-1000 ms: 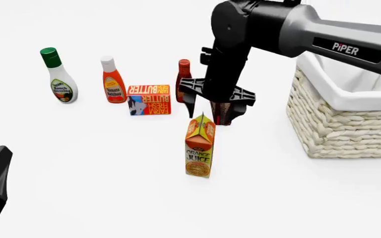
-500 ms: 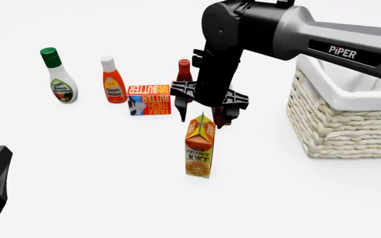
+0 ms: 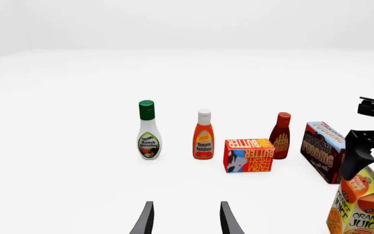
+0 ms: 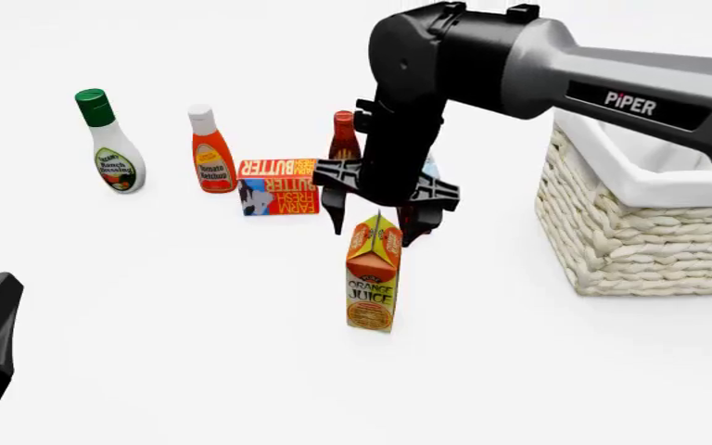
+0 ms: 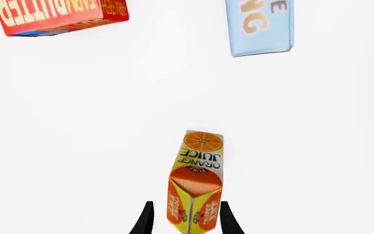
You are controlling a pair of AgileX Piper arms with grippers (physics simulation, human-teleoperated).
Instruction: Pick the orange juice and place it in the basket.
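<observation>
The right gripper (image 4: 376,219), its dark fingers spread apart, hangs just above the gabled peak of the orange juice (image 4: 374,273), a tall glossy carton standing upright on the smooth white table (image 4: 208,352). Right of the carton sits the basket (image 4: 634,222), square, woven of cream wicker with a white cloth liner. Beyond the carton lies a flat butter box (image 4: 279,185). The left gripper (image 3: 185,222), well to the carton's left, shows parted, empty fingers.
</observation>
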